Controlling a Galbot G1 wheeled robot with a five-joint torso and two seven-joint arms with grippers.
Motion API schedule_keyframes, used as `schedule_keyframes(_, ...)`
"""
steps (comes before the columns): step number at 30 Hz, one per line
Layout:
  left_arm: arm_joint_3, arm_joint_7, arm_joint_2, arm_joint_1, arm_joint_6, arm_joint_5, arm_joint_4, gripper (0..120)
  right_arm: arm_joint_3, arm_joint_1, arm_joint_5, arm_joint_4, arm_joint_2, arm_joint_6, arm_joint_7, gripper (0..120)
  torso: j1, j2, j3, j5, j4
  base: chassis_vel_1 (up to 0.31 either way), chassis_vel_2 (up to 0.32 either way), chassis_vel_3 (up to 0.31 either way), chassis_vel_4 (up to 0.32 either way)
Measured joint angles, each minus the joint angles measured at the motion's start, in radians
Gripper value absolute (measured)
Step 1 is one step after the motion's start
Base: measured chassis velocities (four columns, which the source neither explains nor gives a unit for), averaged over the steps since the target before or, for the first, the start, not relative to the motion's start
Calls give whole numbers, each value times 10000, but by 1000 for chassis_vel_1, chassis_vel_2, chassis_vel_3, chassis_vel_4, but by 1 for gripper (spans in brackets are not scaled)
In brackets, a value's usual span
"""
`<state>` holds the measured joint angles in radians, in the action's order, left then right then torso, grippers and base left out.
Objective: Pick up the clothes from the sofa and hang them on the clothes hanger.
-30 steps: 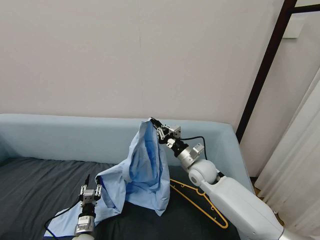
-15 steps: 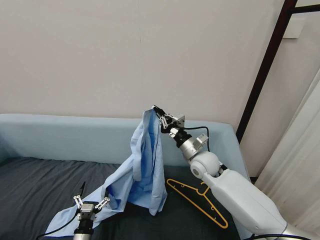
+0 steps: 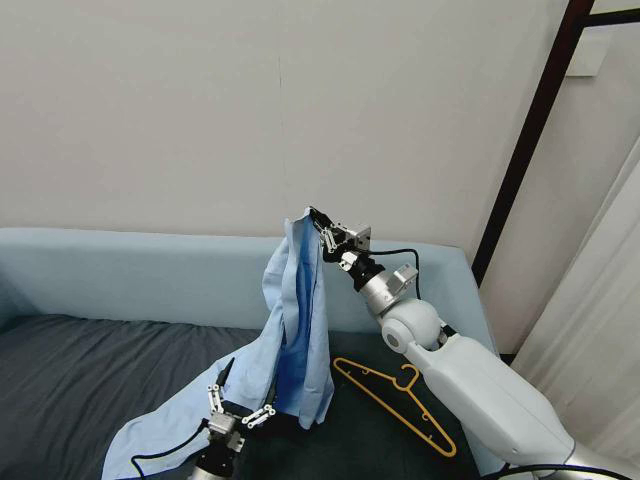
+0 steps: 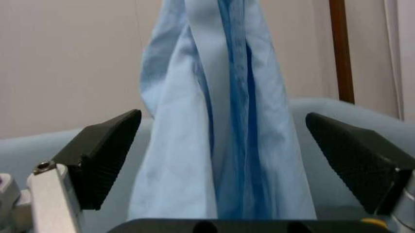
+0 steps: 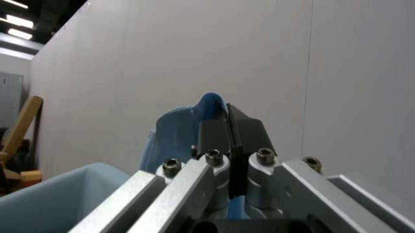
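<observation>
Head view: right claw (image 3: 318,224) aloft with shirt (image 3: 298,325)

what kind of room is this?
Probably a living room: light blue sofa, curtain at right, yellow hanger on the seat. Right gripper holds a blue shirt up; left gripper open below.

right hand (image 5: 227,115): dark fingers pressed tight together, pinching a fold of blue shirt (image 5: 176,133) | shirt: tip shows just past the fingertips, the rest bunched behind the fingers | backdrop: plain pale wall (image 5: 129,58) | light-blue sofa (image 5: 58,199) edge beside the hand's metal mounts
</observation>
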<state>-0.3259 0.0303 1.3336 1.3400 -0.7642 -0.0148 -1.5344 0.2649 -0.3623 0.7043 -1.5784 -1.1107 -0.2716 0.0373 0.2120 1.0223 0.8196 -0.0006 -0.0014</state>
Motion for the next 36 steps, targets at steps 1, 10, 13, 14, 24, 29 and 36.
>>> schedule_keyframes(1,107,-343,132,-58,114,430,226,100,1,12,5,8,0,0,4,0,-1,0,0,1,0,0,0,0,0)
schedule_keyframes(10,227,-3155,806,-257,1255,1748,917,100,-28,56,21,25,26,0,76,0,0,0,1,-1,1,0,0,0,0)
schedule_keyframes(13,202,-3496,831,-284,1482,1818,959,99,-33,56,20,30,29,-2,89,0,0,0,1,-1,1,0,0,0,0)
schedule_keyframes(14,191,-3666,826,-291,1632,1769,981,95,-39,54,18,32,29,-2,96,0,0,0,0,-1,1,0,0,0,0)
schedule_keyframes(24,147,-3716,644,-266,1662,1353,1042,59,-91,51,11,50,10,-8,96,0,0,0,0,-2,1,0,0,0,0)
schedule_keyframes(29,155,-3677,568,-278,1524,1220,972,43,-140,65,11,122,21,-11,72,0,0,0,0,-2,1,0,0,0,0)
schedule_keyframes(36,120,-3180,490,-248,1287,767,739,16,-313,96,88,235,62,-17,57,0,0,0,0,-2,1,0,0,0,0)
